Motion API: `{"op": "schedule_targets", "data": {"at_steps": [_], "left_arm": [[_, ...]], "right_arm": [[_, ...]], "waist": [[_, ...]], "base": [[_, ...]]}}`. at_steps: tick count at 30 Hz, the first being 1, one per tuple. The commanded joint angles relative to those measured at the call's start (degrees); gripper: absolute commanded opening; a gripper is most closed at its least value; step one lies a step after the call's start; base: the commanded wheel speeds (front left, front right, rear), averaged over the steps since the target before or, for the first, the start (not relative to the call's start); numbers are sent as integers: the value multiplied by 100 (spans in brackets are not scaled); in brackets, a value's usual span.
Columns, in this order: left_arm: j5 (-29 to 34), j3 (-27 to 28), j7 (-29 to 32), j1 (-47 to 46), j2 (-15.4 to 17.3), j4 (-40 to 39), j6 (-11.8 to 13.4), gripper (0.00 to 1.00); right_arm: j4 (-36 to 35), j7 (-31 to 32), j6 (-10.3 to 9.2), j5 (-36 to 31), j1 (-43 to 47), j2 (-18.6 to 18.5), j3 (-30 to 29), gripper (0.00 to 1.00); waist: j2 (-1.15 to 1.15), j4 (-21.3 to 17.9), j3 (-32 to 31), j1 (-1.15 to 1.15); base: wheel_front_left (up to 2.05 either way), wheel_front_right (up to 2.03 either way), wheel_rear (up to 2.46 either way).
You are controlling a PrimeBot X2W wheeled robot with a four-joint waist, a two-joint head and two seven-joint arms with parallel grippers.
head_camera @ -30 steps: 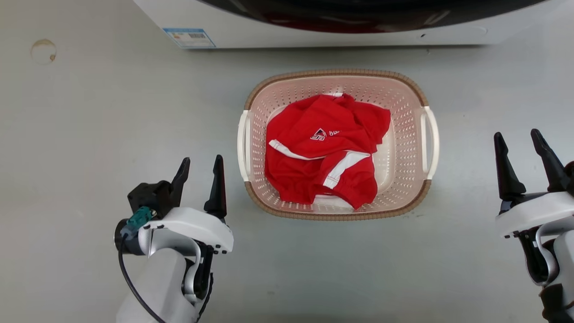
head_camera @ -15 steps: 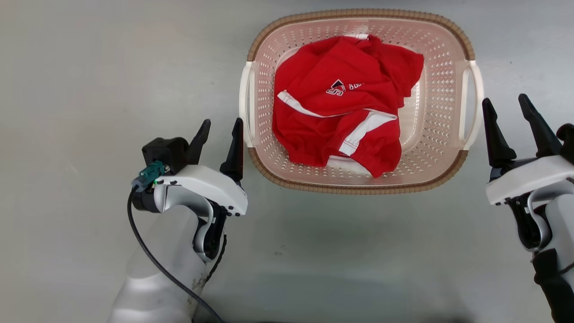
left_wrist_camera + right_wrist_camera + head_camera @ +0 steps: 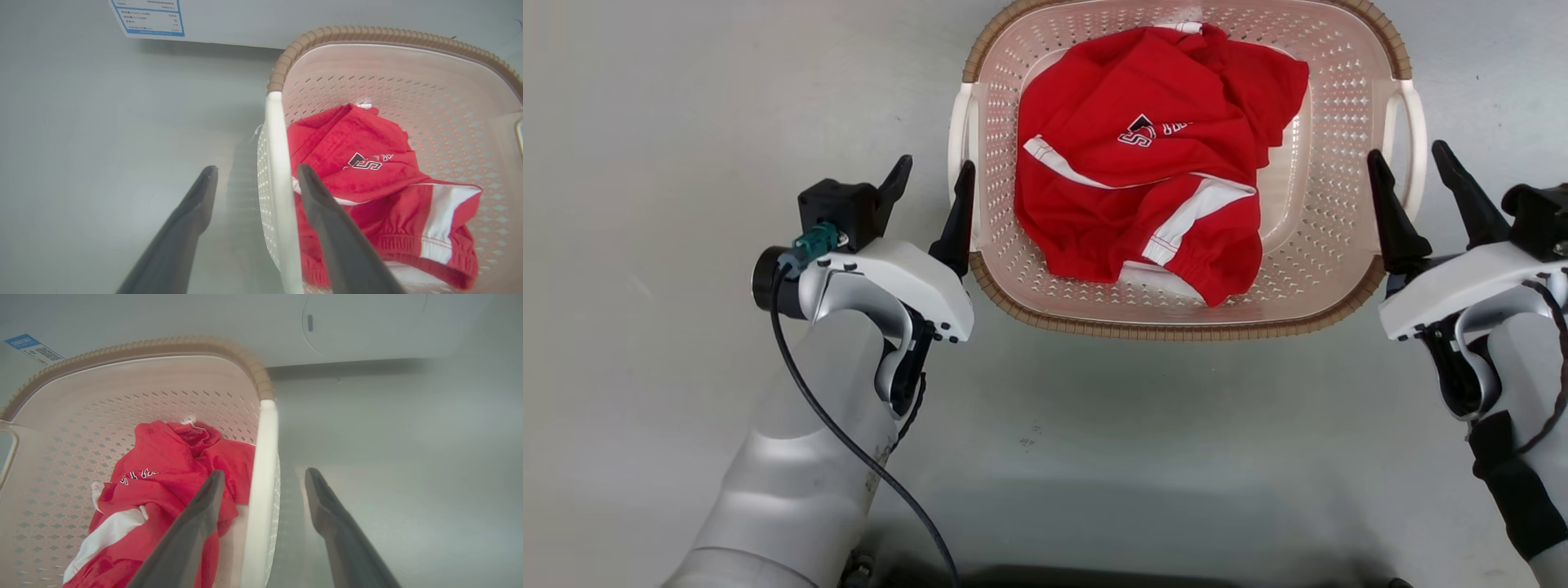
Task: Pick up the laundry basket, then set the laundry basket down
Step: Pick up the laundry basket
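Note:
The laundry basket, pale pink with a brown rim, stands on the grey floor with a red and white garment inside. My left gripper is open at the basket's left side. In the left wrist view the white left handle runs between my left gripper's fingers, one inside the basket and one outside. My right gripper is open at the right side, and the right handle likewise lies between my right gripper's fingers. Neither gripper presses the handle.
The white front of the washing machine rises just behind the basket, with a blue label low on its left. Bare grey floor spreads to the left, right and front of the basket.
The head camera has dipped, so the basket looks larger and higher in the picture. Both grippers have moved forward and inward until their open fingers straddle the two handles.

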Motion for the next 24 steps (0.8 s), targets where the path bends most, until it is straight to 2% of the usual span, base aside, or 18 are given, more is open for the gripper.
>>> {"op": "schedule_targets", "data": {"at_steps": [1,12,24], "left_arm": [[66,88,-58,26,146,27,-68,100],[182,-96,-59,-565,146,967,-282,100],[34,-324,-59,-985,146,1489,-333,100]], "right_arm": [[-5,-76,24,57,109,48,141,100],[604,-76,24,293,-469,148,637,100],[1009,-76,24,701,-980,198,1053,100]], "waist": [[0,-20,10,0],[0,-194,224,0],[0,-222,427,0]], "base": [[0,0,0],[0,0,0],[0,0,0]]}}
